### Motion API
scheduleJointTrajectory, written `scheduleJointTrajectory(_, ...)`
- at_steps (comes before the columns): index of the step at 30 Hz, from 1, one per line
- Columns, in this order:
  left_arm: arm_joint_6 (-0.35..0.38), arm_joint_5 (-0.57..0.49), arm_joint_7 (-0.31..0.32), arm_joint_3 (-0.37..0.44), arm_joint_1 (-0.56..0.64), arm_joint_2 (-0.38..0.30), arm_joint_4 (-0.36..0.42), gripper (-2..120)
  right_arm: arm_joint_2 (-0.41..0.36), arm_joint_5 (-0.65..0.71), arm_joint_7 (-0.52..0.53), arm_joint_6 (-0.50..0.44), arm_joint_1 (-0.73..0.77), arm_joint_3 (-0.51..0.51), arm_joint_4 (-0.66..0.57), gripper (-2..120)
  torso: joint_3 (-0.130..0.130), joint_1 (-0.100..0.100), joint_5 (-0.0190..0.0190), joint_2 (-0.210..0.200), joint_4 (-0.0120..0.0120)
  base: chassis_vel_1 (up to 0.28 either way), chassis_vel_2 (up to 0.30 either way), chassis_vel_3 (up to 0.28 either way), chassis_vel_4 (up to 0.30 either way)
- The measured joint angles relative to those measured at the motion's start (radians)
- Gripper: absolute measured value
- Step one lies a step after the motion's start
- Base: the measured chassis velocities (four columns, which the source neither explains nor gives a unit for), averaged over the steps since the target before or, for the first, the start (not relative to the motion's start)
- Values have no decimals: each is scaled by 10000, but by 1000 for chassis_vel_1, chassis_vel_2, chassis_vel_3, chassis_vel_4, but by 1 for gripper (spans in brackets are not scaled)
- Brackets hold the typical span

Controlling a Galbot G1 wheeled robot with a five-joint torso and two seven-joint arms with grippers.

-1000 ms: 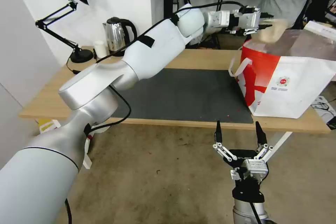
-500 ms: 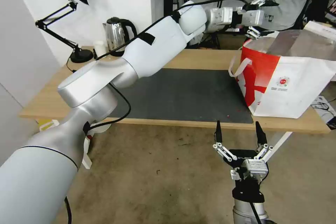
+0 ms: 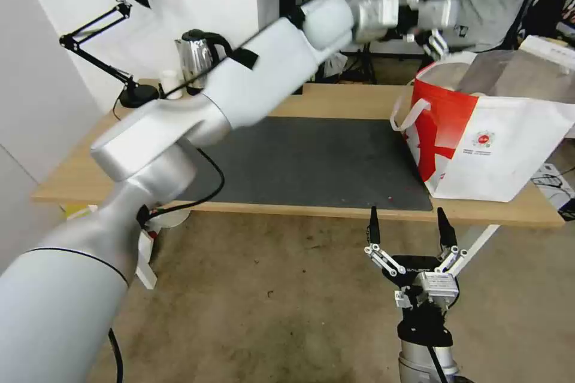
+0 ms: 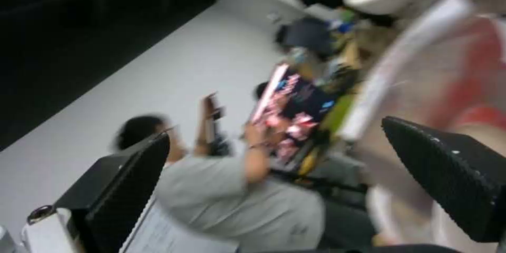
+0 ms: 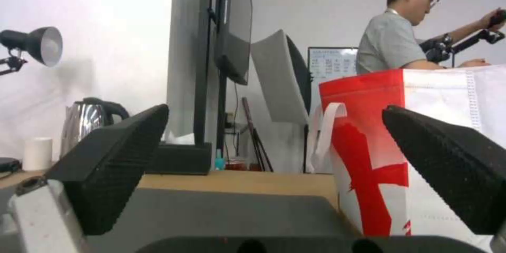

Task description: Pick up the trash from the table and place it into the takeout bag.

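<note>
Black-tipped left gripper [image 3: 440, 12] spread wide, empty, above the bag's far rim | right gripper [image 3: 408, 228] wide open, low before the table [image 3: 84, 173] edge | white-and-red takeout bag [image 3: 485, 143] upright on table's right end, beside grey mat [image 3: 311, 161]

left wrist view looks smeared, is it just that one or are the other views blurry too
Left wrist view: heavily motion-blurred, with only the black ridged fingers sharp. Head view: the white left arm and left gripper above the large white-and-red insulated takeout bag are streaked, while the light-wood table and the right gripper are crisp. Right wrist view: sharp.
</note>
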State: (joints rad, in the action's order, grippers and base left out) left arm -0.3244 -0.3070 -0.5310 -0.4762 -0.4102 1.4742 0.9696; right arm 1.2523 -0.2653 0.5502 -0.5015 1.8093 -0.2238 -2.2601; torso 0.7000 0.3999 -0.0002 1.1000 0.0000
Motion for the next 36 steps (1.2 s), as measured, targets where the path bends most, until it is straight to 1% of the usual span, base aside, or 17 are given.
scheduleJointTrajectory(4,895,-822,553,287,79,-1579,1190,100,0,0,1,0,-1,-1,0,100,-1,0,-2,0,2,0,0,0,0)
scheduleJointTrajectory(5,895,-822,553,287,79,-1579,1190,100,0,0,1,0,-1,-1,0,100,-1,0,-2,0,2,0,0,0,0)
scheduleJointTrajectory(8,1746,-1618,1070,307,605,-2864,2493,100,0,0,0,0,0,0,0,100,-1,1,-5,0,4,0,0,0,0)
scheduleJointTrajectory(9,1746,-1618,1070,307,605,-2864,2493,100,0,0,0,0,0,0,0,100,-1,1,-5,0,4,0,0,0,0)
scheduleJointTrajectory(12,2114,-2014,1425,727,1372,-3987,3676,100,-1,0,0,0,0,1,0,100,0,0,-1,0,2,0,0,0,0)
scheduleJointTrajectory(13,2171,-2125,1495,843,1535,-4255,3939,100,0,0,1,0,0,0,0,100,0,0,1,0,-5,0,0,0,0)
scheduleJointTrajectory(14,2171,-2125,1495,843,1535,-4255,3939,100,0,0,1,0,0,0,0,100,0,0,1,0,-5,0,0,0,0)
scheduleJointTrajectory(17,2492,-2615,1876,1478,2326,-5324,5034,100,0,0,1,0,0,-2,0,100,0,1,-4,0,5,0,0,0,0)
scheduleJointTrajectory(18,2567,-2741,1994,1681,2586,-5601,5338,100,0,0,0,0,-1,0,0,100,-1,0,-2,1,3,0,0,0,0)
scheduleJointTrajectory(19,2567,-2741,1994,1681,2586,-5601,5338,100,0,0,0,0,-1,0,0,100,-1,0,-2,1,3,0,0,0,0)
scheduleJointTrajectory(23,2845,-3326,2714,2608,4071,-6648,6540,100,0,0,0,0,0,0,0,100,0,1,2,0,-2,0,0,0,0)
scheduleJointTrajectory(26,2922,-3474,2948,2945,4625,-6896,6875,100,-2,0,0,0,0,0,0,100,-1,0,-1,1,0,0,0,0,0)
scheduleJointTrajectory(28,2990,-3599,3166,3481,5349,-7144,7259,100,0,1,0,0,-1,-1,0,100,0,0,-4,0,3,0,0,0,0)
scheduleJointTrajectory(31,3006,-3645,3237,3869,5792,-7263,7493,100,-2,0,0,0,0,1,0,100,-1,0,-2,1,1,0,0,0,0)
scheduleJointTrajectory(32,3032,-3711,3377,4736,6680,-7486,7946,100,0,0,0,0,0,0,0,100,-1,0,0,0,-1,0,0,0,0)
scheduleJointTrajectory(33,3032,-3711,3377,4736,6680,-7486,7946,100,0,0,0,0,0,0,0,100,-1,0,0,0,-1,0,0,0,0)
scheduleJointTrajectory(36,3014,-3871,3824,6012,8399,-7813,8847,100,0,0,1,0,0,-1,0,100,-2,-1,0,1,1,0,0,0,0)
